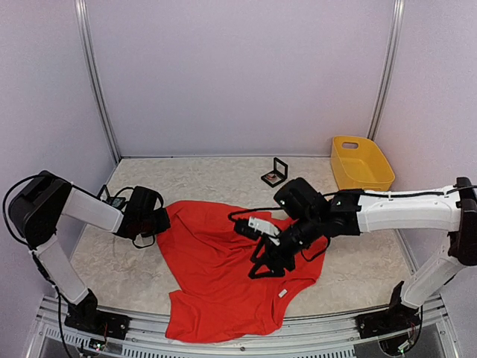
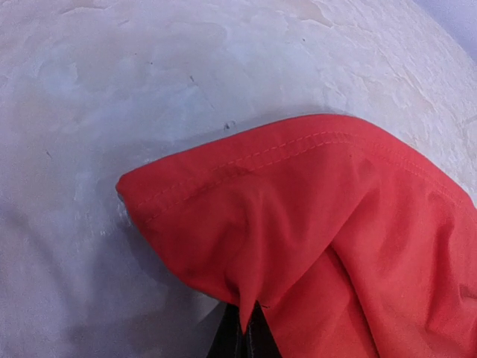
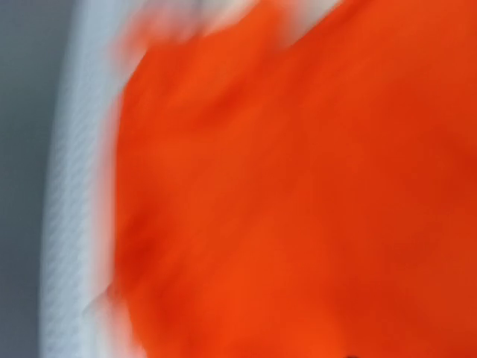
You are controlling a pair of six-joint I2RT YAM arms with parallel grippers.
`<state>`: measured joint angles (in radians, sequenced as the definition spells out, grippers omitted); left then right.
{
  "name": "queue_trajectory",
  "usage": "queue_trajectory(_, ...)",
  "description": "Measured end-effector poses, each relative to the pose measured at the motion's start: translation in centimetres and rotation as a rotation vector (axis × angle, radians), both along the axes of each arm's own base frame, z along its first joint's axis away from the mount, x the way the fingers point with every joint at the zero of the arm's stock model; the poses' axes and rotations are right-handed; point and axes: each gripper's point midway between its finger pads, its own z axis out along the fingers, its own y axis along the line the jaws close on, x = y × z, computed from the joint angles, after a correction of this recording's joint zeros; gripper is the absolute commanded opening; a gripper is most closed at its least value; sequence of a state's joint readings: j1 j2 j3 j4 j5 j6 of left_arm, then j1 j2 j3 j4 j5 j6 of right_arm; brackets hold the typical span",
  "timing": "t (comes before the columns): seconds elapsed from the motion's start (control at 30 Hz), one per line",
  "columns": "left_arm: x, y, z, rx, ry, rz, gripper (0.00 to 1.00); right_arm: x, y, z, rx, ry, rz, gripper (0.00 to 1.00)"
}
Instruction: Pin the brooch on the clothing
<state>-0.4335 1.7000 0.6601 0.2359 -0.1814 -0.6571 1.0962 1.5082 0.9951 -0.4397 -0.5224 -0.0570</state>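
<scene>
Pale marbled table carries the red shirt, crumpled in the middle between both arms. The left gripper pinches a hem at its left edge, the cloth going between the dark fingertips. The right gripper hangs low over the chest part; its own view is blurred, but it is partly open. A small open box stands behind the shirt, apart. To flatten the cloth well, I would pull the hem gently outward, not upward
</scene>
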Motion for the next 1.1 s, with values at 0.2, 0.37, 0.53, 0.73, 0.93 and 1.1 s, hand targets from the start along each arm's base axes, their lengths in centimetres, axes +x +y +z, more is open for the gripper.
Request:
queue_trajectory(0.2,-0.6,-0.3,0.1,-0.013,0.003,-0.019,0.00,19.8,2.8,6.6,0.153,-0.183,-0.383,0.37)
queue_trajectory(0.37,-1.7,0.0,0.0,-0.013,0.011,-0.025,0.00,31.4,6.7,4.0,0.132,-0.252,-0.521,0.34)
queue_trajectory(0.53,-2.1,0.2,0.0,-0.010,0.010,-0.030,0.00,35.9,10.1,-2.9,0.044,-0.243,-0.546,0.38)
queue_trajectory(0.73,-2.2,0.0,0.0,-0.001,0.009,-0.047,0.00,34.7,9.0,-9.7,-0.097,-0.172,-0.534,0.37)
queue_trajectory(0.93,-2.2,0.0,-0.1,0.017,0.008,-0.070,0.00,33.4,8.4,-9.9,-0.116,-0.167,-0.499,0.00)
queue_trajectory(1.1,-1.9,0.2,0.4,0.063,0.000,-0.088,0.00,33.6,8.2,-8.5,-0.125,-0.172,-0.486,0.00)
